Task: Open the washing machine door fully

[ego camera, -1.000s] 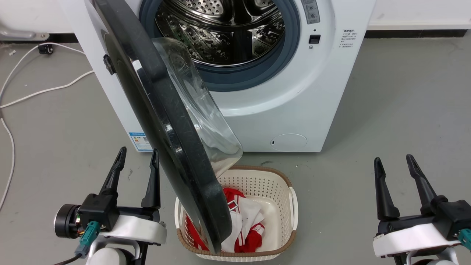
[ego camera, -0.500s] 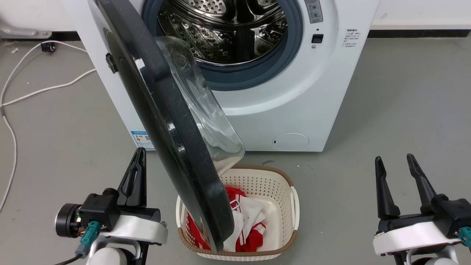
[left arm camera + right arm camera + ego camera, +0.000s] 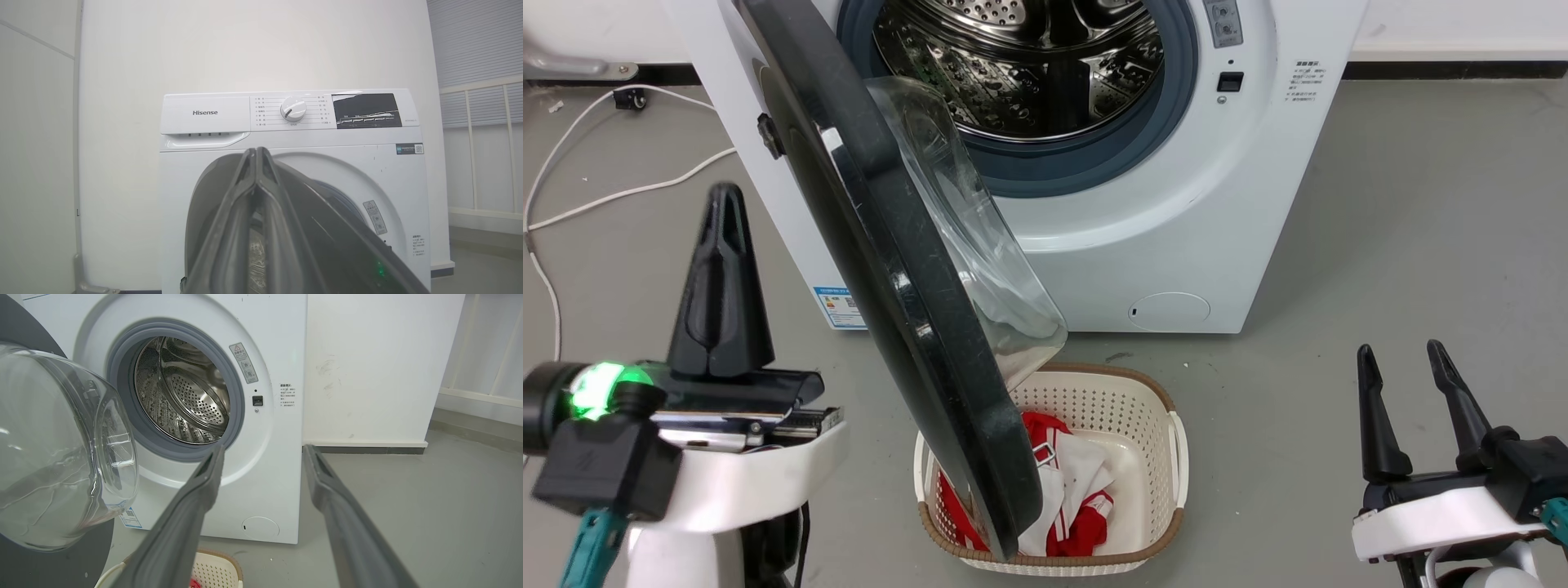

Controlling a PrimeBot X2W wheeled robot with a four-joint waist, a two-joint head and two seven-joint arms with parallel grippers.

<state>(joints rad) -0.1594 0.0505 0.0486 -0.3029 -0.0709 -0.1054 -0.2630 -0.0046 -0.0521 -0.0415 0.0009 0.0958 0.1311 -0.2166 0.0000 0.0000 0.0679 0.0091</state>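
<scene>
The door (image 3: 890, 286) stands ajar just right of the left hand (image 3: 725, 200), whose fingers are pressed together; the right hand (image 3: 1400, 351) is spread.

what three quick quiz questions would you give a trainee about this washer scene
1. True or false: the left claw is shut.
2. What lies in the basket? A shoes; B red and white cloth; C bottles.
3. Fill in: the right claw is ___, apart from the washing machine door.
Key: 1 true; 2 B; 3 open.
</scene>
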